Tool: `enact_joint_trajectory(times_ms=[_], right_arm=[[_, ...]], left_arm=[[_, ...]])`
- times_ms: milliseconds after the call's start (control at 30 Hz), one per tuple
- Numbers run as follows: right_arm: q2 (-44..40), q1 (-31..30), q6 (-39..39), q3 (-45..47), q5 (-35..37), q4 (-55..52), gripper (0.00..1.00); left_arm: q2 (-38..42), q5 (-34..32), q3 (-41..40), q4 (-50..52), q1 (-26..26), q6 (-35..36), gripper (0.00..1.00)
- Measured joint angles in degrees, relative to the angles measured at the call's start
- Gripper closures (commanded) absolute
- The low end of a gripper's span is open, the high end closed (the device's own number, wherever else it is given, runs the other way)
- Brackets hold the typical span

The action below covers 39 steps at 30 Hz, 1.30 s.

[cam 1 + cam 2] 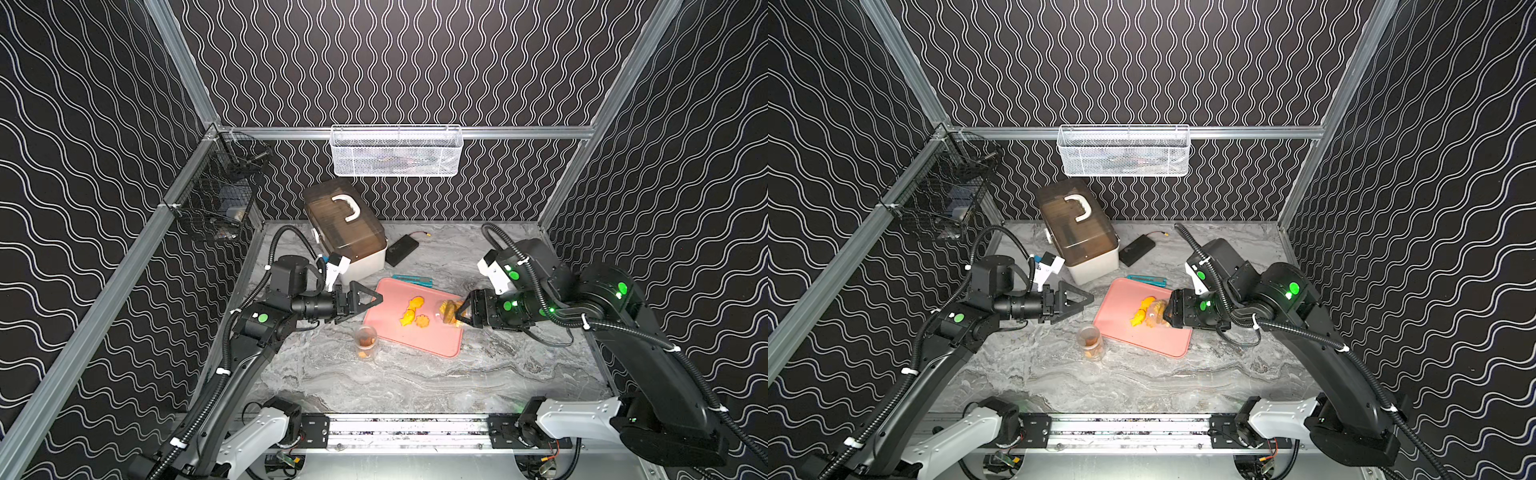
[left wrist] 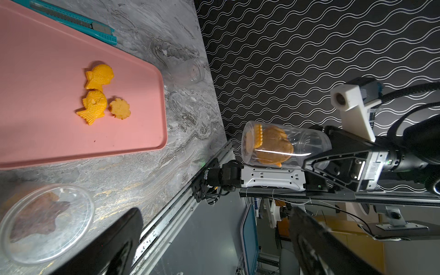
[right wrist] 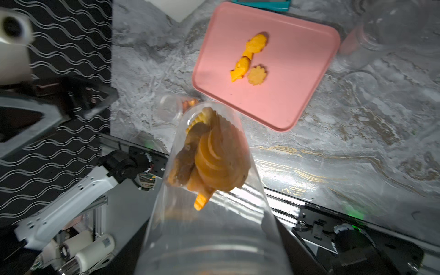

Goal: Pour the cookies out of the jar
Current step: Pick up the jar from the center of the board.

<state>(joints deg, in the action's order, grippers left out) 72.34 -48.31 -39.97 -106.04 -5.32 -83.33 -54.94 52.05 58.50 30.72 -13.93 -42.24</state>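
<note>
Clear jar (image 2: 307,142), clamped sideways in right gripper (image 1: 459,313), holds most cookies (image 2: 269,145) (pour only partly done); three lie on the pink tray (image 1: 390,330) just ahead. Left gripper (image 1: 370,307) gapes empty.

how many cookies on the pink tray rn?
3, clustered on the tray: one fish cookie, a second fish cookie touching it, a scalloped cookie beside that. None look hidden.
</note>
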Motion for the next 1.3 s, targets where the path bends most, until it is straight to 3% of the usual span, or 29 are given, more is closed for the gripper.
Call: enact_joint_trajectory(times_ms=[300, 800, 1133, 1300], right_arm=[[2.14, 0.02, 1.86, -6.40, -4.26, 7.32, 0.30], [-0.42, 2.16, 3.76, -1.46, -7.74, 21.38, 0.31], [-1.81, 11.91, 2.49, 11.23, -15.04, 23.30, 0.32], [-2.58, 17.75, -0.39, 15.89, -19.82, 27.28, 0.33]], left_arm=[[-0.11, 2.82, 0.72, -7.69, 0.00, -6.64, 0.01], [0.02, 5.75, -4.37, -26.49, 0.02, -21.00, 0.01], [2.05, 5.05, -8.17, -28.65, 0.07, -23.08, 0.01], [2.47, 2.93, -14.53, -38.62, 0.04, -30.51, 0.01]])
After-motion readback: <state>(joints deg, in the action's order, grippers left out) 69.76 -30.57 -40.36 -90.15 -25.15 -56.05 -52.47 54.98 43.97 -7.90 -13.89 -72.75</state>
